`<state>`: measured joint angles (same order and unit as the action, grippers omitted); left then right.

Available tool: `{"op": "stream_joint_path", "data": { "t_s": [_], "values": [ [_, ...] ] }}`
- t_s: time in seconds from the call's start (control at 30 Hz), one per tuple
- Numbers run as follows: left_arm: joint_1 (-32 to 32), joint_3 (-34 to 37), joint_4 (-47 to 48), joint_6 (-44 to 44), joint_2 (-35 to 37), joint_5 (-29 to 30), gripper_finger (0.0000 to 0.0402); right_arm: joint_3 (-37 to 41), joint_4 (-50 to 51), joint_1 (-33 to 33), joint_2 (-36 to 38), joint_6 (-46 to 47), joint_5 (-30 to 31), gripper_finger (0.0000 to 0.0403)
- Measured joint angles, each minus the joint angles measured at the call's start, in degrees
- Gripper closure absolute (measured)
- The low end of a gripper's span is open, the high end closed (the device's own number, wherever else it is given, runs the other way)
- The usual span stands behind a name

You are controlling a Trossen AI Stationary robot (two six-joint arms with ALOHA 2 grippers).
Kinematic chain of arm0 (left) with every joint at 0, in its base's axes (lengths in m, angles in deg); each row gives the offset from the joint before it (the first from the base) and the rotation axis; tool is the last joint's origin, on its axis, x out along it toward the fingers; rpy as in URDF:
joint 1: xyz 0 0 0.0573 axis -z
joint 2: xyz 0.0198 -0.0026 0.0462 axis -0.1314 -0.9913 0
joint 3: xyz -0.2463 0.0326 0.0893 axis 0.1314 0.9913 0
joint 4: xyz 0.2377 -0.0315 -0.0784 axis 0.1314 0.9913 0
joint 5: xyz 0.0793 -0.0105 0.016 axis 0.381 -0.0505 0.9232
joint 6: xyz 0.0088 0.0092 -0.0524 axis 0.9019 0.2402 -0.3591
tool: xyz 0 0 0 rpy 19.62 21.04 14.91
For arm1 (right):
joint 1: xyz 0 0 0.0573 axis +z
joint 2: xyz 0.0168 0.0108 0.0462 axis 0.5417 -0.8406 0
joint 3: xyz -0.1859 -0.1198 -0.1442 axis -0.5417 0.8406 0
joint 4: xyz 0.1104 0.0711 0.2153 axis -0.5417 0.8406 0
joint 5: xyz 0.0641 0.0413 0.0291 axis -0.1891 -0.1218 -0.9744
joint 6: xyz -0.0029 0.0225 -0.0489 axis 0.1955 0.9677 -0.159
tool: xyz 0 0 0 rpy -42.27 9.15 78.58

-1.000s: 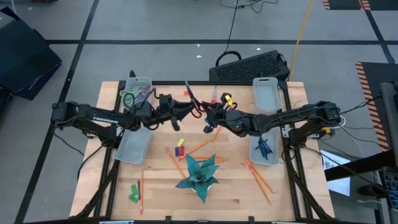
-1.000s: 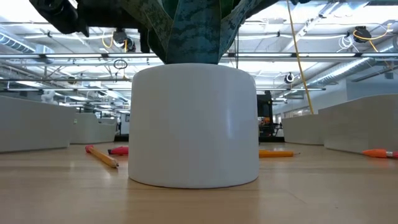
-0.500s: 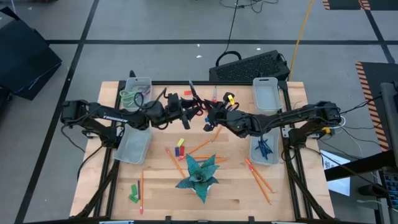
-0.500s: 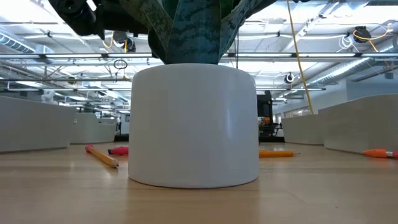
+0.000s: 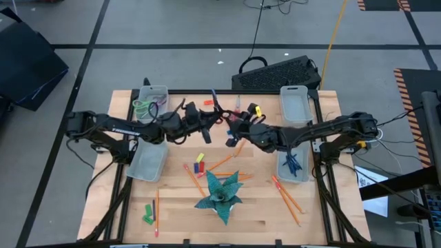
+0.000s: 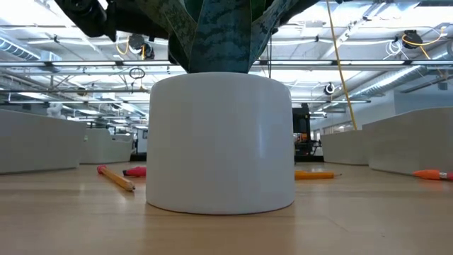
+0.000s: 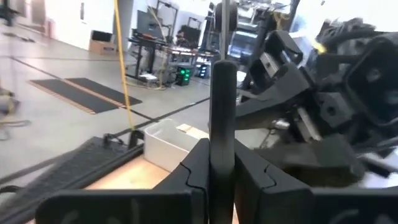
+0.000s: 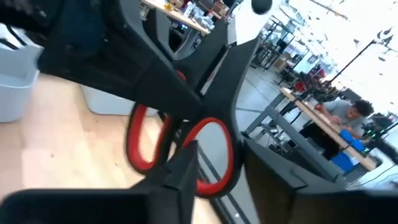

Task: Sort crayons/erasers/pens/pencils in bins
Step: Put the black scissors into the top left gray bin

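The sorting is looking only partly done: dark blue pens (image 5: 292, 164) are lying in the near right bin (image 5: 294, 165), while orange pencils (image 5: 288, 198) are still lying loose on the desk (image 5: 324, 213) around the potted plant (image 5: 219, 193). At mid-desk the left pincer (image 7: 222, 168) is clamping a dark upright blade, apparently of the red-handled scissors (image 8: 180, 140), and the right pincer (image 5: 238, 129) is meeting it there, fingers seemingly threading one red loop, though I cannot tell its grip.

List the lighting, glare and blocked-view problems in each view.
Low view: the white pot blocks the middle of the table, with bright ceiling lights behind it. Right wrist view: the background is washed out with glare, and the scissors loom close. Left wrist view: the left gripper, shut on the scissors, hides the centre. High view: even light, soft shadows on the table.
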<state>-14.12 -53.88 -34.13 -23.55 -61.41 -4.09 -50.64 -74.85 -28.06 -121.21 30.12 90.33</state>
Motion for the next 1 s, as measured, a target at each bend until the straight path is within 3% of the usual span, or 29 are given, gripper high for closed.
{"op": "stream_joint_path", "data": {
  "t_s": [0.1, 0.17, 0.37, 0.53, 0.67, 0.83, 1.0],
  "values": [
    [-1.03, -0.13, 4.4, 3.03, 2.64, 4.36, 0.0366, 0.0, 0.68, 1.71, 0.05, 1.77, -0.69, 0.0231],
    [-2.42, -1.53, 12.8, 3.52, 5.85, 8.54, 0.0367, 0.0, 2.7, 3.11, 0.19, 3.33, -1.23, 0.0203],
    [-11.36, -10.52, 63.31, -3.98, 16.23, 14.23, 0.0363, 0.04, 11.07, 6.48, 0.36, 11.64, -0.67, 0.0161],
    [-22.06, -17.62, 94.85, -14.25, 15.38, 13.89, 0.0367, 0.63, 13.69, 7.76, 0.36, 17.45, -2.1, 0.0159],
    [-30.11, -19.14, 104.59, -16.2, 11.39, 8.07, 0.0364, 2.71, 11.8, 8.21, 0.36, 18.63, -6.79, 0.016],
    [-41.26, -19.56, 105.15, -8.55, 4.52, -1.05, 0.0365, 8.07, 9.66, 9.16, 0.34, 25.68, -16.77, 0.016],
    [-49.1, -20.59, 110.48, -6.44, -1.44, -7.68, 0.0365, 12.74, 6.72, 13.38, 0.34, 28.38, -17.29, 0.0161]
  ]
}}
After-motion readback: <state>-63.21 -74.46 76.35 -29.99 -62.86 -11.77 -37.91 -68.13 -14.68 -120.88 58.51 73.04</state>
